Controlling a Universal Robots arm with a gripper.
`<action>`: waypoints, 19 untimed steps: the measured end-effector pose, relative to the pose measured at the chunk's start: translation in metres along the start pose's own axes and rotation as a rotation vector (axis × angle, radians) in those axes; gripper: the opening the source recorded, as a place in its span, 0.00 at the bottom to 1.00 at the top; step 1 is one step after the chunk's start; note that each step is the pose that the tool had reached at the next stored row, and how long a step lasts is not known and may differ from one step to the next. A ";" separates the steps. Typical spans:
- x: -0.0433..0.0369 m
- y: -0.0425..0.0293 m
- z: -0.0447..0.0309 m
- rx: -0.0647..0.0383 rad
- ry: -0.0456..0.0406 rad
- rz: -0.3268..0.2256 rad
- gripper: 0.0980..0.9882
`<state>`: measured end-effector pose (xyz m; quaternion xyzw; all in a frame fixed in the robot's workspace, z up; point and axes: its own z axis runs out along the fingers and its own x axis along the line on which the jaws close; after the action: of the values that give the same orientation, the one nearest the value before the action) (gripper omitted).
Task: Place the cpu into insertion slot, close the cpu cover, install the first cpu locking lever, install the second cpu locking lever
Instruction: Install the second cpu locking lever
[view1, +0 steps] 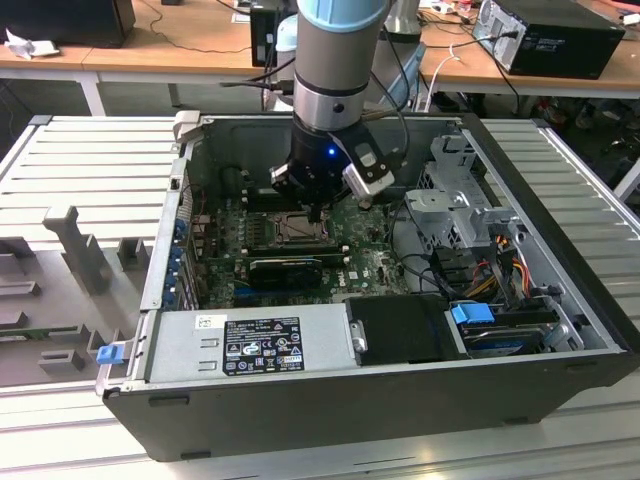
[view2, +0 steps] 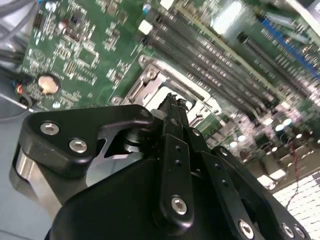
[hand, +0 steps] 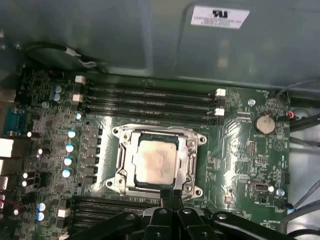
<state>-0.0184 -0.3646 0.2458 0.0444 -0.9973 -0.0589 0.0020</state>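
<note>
Cpu seated in socket, cpu cover closed around it; gripper pressed together, empty, at socket's edge.

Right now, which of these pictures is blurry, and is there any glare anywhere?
In the second wrist view the motherboard is smeared and soft, with white glare at its far edge; in the first wrist view the cpu sits sharp and evenly lit; the exterior view is clear.

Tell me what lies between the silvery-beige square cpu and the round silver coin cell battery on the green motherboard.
In the first wrist view, the metal cpu cover frame borders the cpu; past it, green board with small components runs to the coin cell battery.
</note>
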 end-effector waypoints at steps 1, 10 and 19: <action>0.0000 -0.0008 0.0018 0.000 0.0003 0.000 0.01; 0.0074 -0.0178 0.0056 -0.005 0.0007 0.000 0.01; 0.0293 -0.0182 0.0103 -0.025 -0.0012 0.000 0.01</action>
<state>-0.0460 -0.3840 0.2334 0.0444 -0.9965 -0.0712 0.0020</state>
